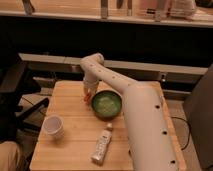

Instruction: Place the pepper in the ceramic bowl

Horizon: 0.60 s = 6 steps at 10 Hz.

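Camera view: the wooden tabletop [70, 107] fills the middle of the scene, its far edge running below a dark wall and its left edge beside a dark chair. The white arm [145, 125] comes in from the near right and covers most of the tabletop's right side, bending over the far middle. The tool [88, 94] hangs there, pointing down, just left of the bowl [106, 104]. Its fingers are pressed together on the pepper [87, 96], which shows as a small orange-red spot at the tool's tip, above the wood and just outside the bowl's left rim. Too little of the pepper shows to tell which way its long axis runs. The bowl sits at the tabletop's centre, its right rim close against the arm. A white cup [53, 126] stands at the near left, well apart from the bowl. A white tube [102, 145] lies near the front edge, its long axis running near to far, just beside the arm. Bare wood lies open between cup, bowl and far left corner.
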Tool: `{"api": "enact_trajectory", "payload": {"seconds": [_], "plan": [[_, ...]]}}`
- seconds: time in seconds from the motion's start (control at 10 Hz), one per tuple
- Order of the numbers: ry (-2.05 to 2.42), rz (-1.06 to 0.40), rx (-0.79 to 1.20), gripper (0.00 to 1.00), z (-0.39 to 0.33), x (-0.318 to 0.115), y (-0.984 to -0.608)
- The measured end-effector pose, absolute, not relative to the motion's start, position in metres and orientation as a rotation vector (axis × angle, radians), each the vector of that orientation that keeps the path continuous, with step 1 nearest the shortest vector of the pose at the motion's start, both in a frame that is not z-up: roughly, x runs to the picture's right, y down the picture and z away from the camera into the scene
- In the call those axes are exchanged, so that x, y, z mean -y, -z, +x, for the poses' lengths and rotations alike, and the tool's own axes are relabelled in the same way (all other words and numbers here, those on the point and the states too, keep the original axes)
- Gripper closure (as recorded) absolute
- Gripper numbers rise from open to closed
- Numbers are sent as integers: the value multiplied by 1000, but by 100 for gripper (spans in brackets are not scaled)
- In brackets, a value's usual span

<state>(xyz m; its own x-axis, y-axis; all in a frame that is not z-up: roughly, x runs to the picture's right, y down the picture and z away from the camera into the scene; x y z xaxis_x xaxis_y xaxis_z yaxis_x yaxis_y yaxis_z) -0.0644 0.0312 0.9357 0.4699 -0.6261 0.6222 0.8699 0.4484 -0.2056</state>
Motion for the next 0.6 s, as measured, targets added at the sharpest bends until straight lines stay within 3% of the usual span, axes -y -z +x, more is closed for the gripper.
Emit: {"api": "enact_trajectory", "payload": {"seconds": [0.6], "plan": [[915, -546, 500, 100, -16, -28, -918]]}}
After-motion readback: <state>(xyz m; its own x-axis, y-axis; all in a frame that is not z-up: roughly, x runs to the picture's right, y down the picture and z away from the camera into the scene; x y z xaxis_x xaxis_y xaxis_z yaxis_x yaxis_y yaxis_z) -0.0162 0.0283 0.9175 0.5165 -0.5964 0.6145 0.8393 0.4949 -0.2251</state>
